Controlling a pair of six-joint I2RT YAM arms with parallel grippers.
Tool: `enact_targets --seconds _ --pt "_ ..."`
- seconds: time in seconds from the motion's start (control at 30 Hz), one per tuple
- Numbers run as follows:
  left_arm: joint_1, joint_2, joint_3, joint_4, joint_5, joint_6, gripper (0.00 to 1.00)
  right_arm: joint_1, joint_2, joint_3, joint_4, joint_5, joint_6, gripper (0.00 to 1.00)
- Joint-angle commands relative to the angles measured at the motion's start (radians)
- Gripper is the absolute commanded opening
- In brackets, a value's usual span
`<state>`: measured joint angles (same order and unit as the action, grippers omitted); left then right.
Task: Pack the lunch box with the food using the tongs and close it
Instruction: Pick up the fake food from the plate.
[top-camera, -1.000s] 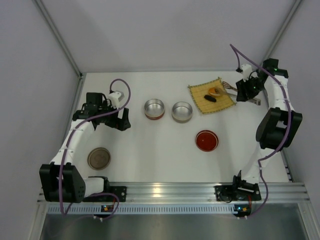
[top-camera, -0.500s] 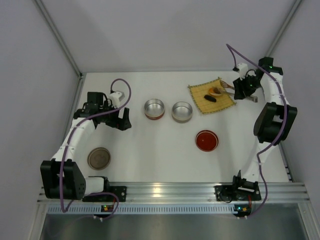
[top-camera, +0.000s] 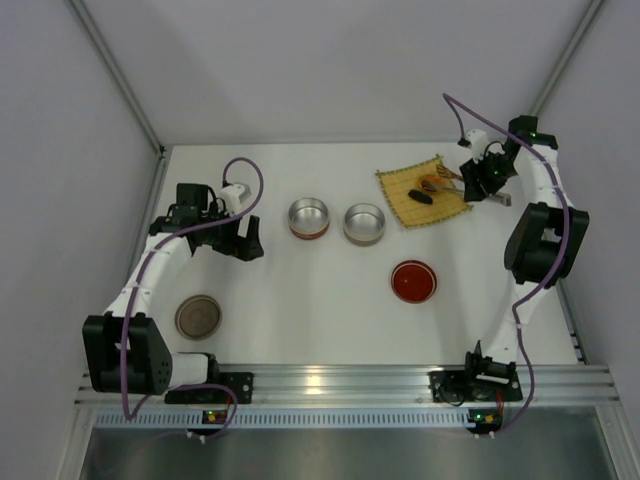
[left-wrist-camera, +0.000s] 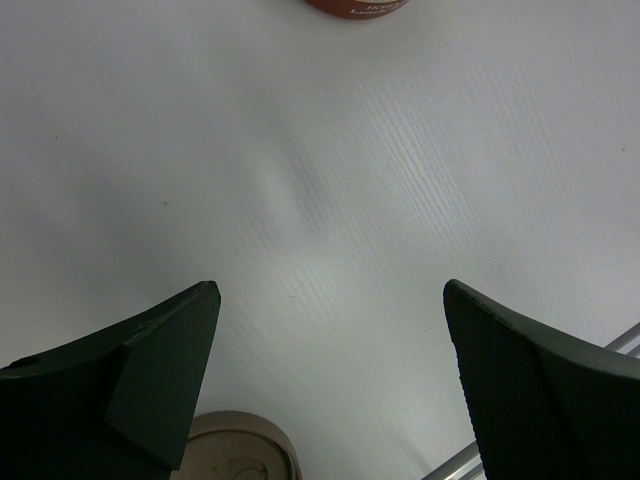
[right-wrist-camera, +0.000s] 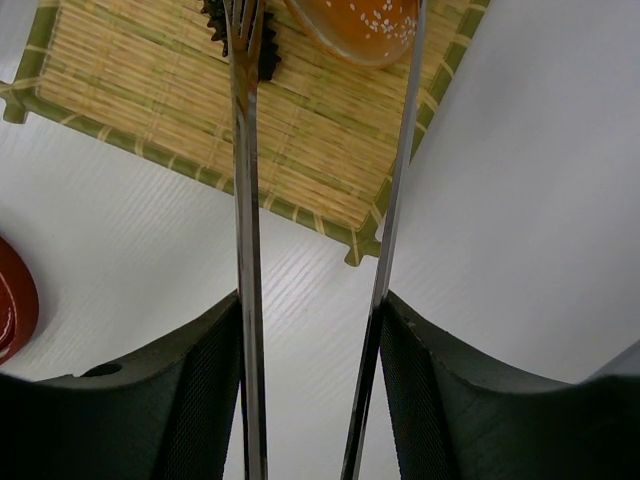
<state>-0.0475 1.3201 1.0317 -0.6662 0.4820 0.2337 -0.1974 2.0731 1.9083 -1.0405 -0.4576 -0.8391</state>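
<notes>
Right gripper (right-wrist-camera: 312, 305): we are pinching slim grey metal tongs (right-wrist-camera: 245, 200) at the round orange seeded bun (right-wrist-camera: 365, 25); left gripper (left-wrist-camera: 330, 300) spread wide.

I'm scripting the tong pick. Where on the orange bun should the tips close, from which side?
Pinch the bun across its middle, low on the sides, coming the way the tongs point. It looks domed, so a high grip may slip; one tip must pass between it and the dark piece.

Left arm (top-camera: 150, 272) bent at the elbow, reaching forward. Left gripper (left-wrist-camera: 330, 300) pointing down, jaws wide apart. Right arm (top-camera: 545, 240) stretched to the far right corner. Right gripper (right-wrist-camera: 310, 300) half closed, fingers (right-wrist-camera: 200, 370) pressing both arms of the tongs (right-wrist-camera: 247, 250).
</notes>
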Motion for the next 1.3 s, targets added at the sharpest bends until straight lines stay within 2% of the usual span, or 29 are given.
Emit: enact_targets --seconds 0.0,0.1,0.2,0.4,0.5,0.63,0.67,1.07,1.27 --pt "0.005 -0.001 0.034 0.027 0.020 0.003 0.98 0.012 0.024 0.035 0.028 0.014 -0.025 0.52" --pt "0.006 -0.001 0.036 0.027 0.020 0.003 0.98 0.010 0.035 0.037 0.040 0.040 -0.026 0.54" --pt "0.005 -0.001 0.034 0.027 0.017 0.003 0.98 0.012 0.036 0.037 0.039 0.036 -0.026 0.50" --pt "0.006 -0.002 0.033 0.028 0.009 0.001 0.98 0.010 0.009 0.032 0.013 -0.004 -0.034 0.37" --pt "0.005 -0.007 0.033 0.028 0.006 0.001 0.98 0.012 -0.021 0.018 -0.003 -0.021 -0.038 0.25" --pt "0.005 -0.018 0.036 0.025 0.004 0.003 0.98 0.012 -0.074 -0.017 -0.018 -0.023 -0.043 0.03" --pt "0.005 -0.021 0.034 0.024 0.004 0.003 0.98 0.012 -0.085 -0.023 -0.023 -0.023 -0.045 0.01" --pt "0.015 -0.035 0.031 0.019 0.000 -0.007 0.98 0.006 -0.225 -0.020 -0.064 -0.108 0.028 0.00" --pt "0.092 -0.010 0.059 0.005 0.093 -0.025 0.98 0.055 -0.310 -0.051 -0.099 -0.168 0.069 0.00"
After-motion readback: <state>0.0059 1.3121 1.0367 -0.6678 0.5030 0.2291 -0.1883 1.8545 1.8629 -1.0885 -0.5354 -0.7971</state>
